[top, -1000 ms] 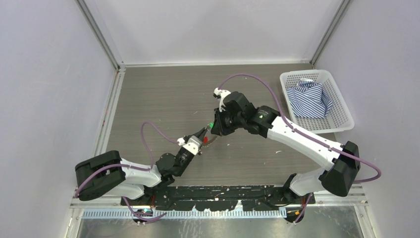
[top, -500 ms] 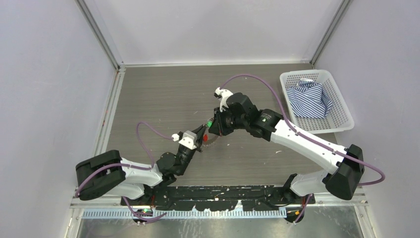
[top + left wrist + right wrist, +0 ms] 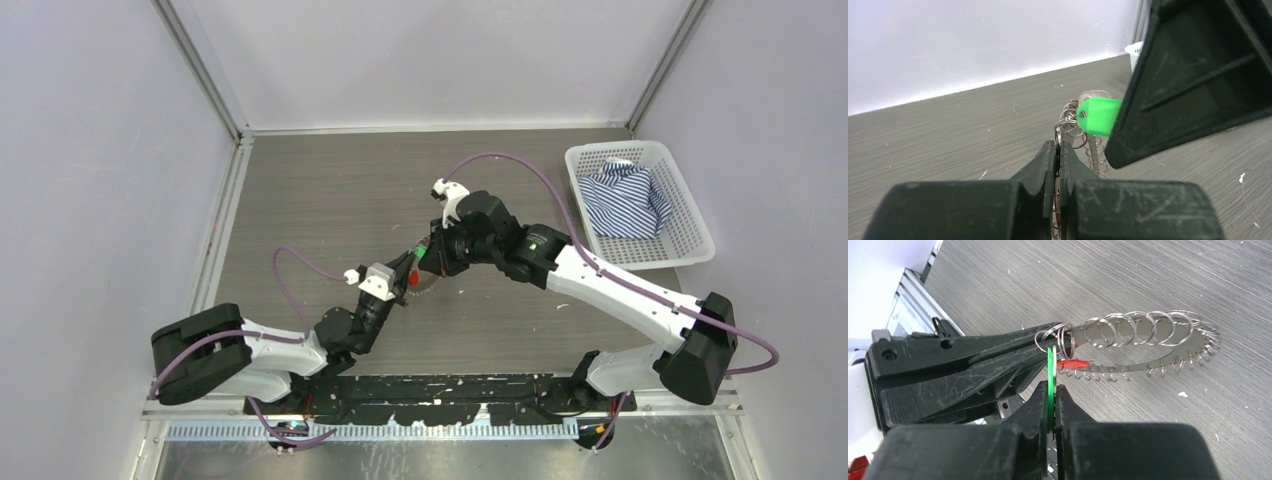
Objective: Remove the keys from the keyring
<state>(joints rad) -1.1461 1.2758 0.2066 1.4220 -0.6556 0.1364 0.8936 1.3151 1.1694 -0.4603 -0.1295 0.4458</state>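
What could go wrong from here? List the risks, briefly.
1. The right gripper pinches only part of the green key; a pull might slip it free.
2. The left gripper clamps the keyring at one end only; the long rest, with its keys, could swing or twist and jam the green key.

The keys (image 3: pixel 1140 330) and keyring (image 3: pixel 1128 368) are rendered silvery; a single key head (image 3: pixel 1050 371) is coloured bright green, with a red tag (image 3: pixel 1071 363) beside it. The left gripper (image 3: pixel 1058 147) and right gripper (image 3: pixel 1051 390) are coloured black. At the upper right, blue-and-white striped cloth (image 3: pixel 625 200) is held in a white lattice basket (image 3: pixel 693 215). The table (image 3: pixel 320 200) is grey and wood-grained.
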